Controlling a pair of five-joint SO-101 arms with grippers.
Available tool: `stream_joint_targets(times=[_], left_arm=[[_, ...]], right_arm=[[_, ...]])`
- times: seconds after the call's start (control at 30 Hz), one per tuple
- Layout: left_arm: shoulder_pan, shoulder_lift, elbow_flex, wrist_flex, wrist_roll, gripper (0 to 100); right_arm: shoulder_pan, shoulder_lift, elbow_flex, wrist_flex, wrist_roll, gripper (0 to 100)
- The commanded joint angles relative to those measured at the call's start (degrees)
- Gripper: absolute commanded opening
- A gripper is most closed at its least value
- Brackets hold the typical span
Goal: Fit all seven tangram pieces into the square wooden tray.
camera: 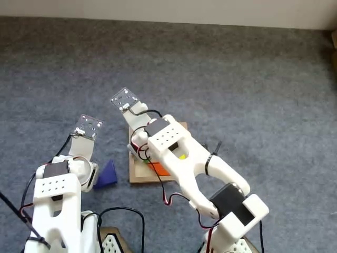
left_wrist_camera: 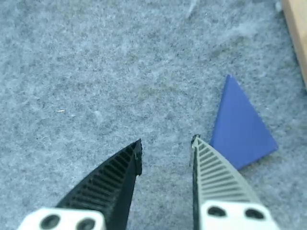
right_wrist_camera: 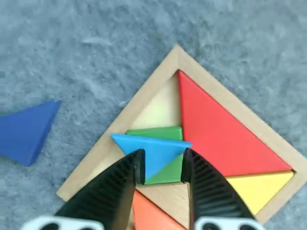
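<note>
Here, right claw (right_wrist_camera: 162, 151) gripping light-blue triangle (right_wrist_camera: 151, 149) over tray (right_wrist_camera: 144, 96), bare slot (right_wrist_camera: 160, 108) adjoining.

Left arm (camera: 55, 192) is kept folded, left gripper (left_wrist_camera: 166, 143) pointed down, fingers spread. Right arm (camera: 195, 168) is stretched forward, right gripper (right_wrist_camera: 162, 155) pinched on light blue triangle (right_wrist_camera: 153, 146) between its fingertips.

The surface (camera: 237, 79) is covered in soft grey cloth, a bit like carpet. A square wooden tray (camera: 138, 177) lies flat on it. A dark blue triangle (camera: 107, 174) lies flat on the cloth too, just beside the tray, not touching it.
</note>
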Motion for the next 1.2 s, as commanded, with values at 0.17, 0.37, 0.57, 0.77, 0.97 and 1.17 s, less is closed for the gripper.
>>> stream_joint_targets(times=[0.17, 0.37, 0.57, 0.77, 0.97, 1.17], left_arm=[[-0.9, -1.1, -0.4, -0.8, 0.3, 18], [-0.9, -1.1, -0.4, -0.8, 0.3, 18], [-0.9, -1.1, -0.4, -0.8, 0.3, 18], [-0.9, -1.1, -0.4, -0.8, 0.3, 18], [-0.9, -1.1, -0.4, -0.8, 0.3, 18], [-0.9, -1.1, -0.4, -0.8, 0.3, 18]], right_arm=[[0.7, -1.4, -3.2, 2.3, 1.5, 13.7], [-1.9, -0.9, -2.9, 3.9, 1.4, 13.8], [-2.2, -0.7, -2.9, 3.0, 1.4, 13.8], [-2.2, -0.7, -2.7, 0.7, 1.5, 13.8], [-2.1, 1.1, -3.1, 0.5, 1.8, 13.8], [0.7, 5.6, -4.5, 0.5, 1.9, 13.8]])
